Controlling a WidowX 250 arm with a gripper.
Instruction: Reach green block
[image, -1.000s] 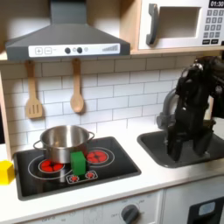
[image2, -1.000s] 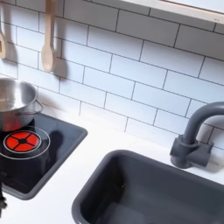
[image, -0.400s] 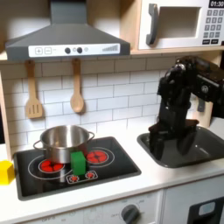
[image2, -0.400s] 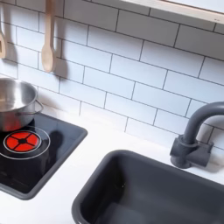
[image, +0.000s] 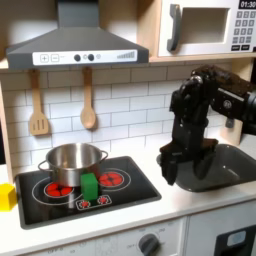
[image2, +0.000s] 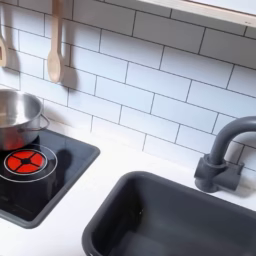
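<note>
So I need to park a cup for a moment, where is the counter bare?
Bare white counter lies between the stovetop and the sink, though the gripper hangs near it. The stovetop is crowded by the steel pot and the green block.

Green block (image: 89, 186): matte, looks like painted wood or plastic. Yellow block (image: 7, 195) at the counter's left edge in the first exterior view: same matte finish. Pot (image: 72, 163): brushed steel, shiny, reflective. Hob (image: 85, 187): smooth glossy black with printed red rings. Sink (image2: 170, 220): dark matte plastic; tap (image2: 224, 153) dark grey, semi-matte. Wall tiles (image2: 140, 70): glossy white. Spoon (image: 88, 108) and spatula (image: 38, 110): bare wood. Arm (image: 205, 110): black matte plastic.
</note>
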